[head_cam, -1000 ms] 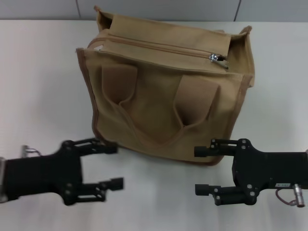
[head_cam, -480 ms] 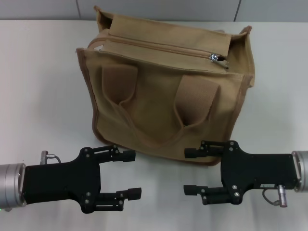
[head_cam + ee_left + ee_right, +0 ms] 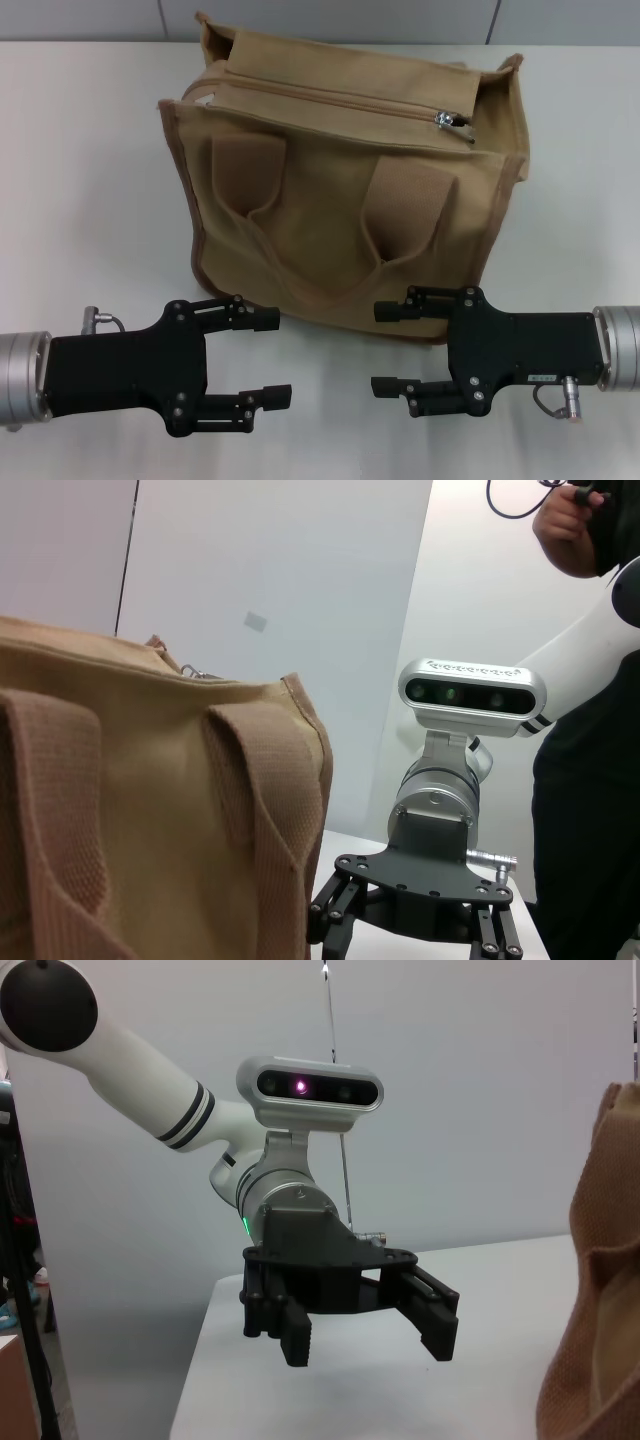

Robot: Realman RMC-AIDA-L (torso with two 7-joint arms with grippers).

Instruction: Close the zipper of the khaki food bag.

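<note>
Two claws, the left gripper [image 3: 265,358] and right gripper [image 3: 390,348], gape wide near the bag [image 3: 340,190]. Its zipper [image 3: 340,100] (pull [image 3: 444,119] at the right end) lies well beyond both.

Head camera high, looking down, wrist cameras low, facing each other, sharing the khaki food bag [image 3: 345,190]

White table [image 3: 80,150]; grey panelled wall [image 3: 330,20] behind, evenly lit.

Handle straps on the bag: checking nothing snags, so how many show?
1: the handle strap hangs down the khaki food bag's front face. A second strap behind may be hidden.
</note>
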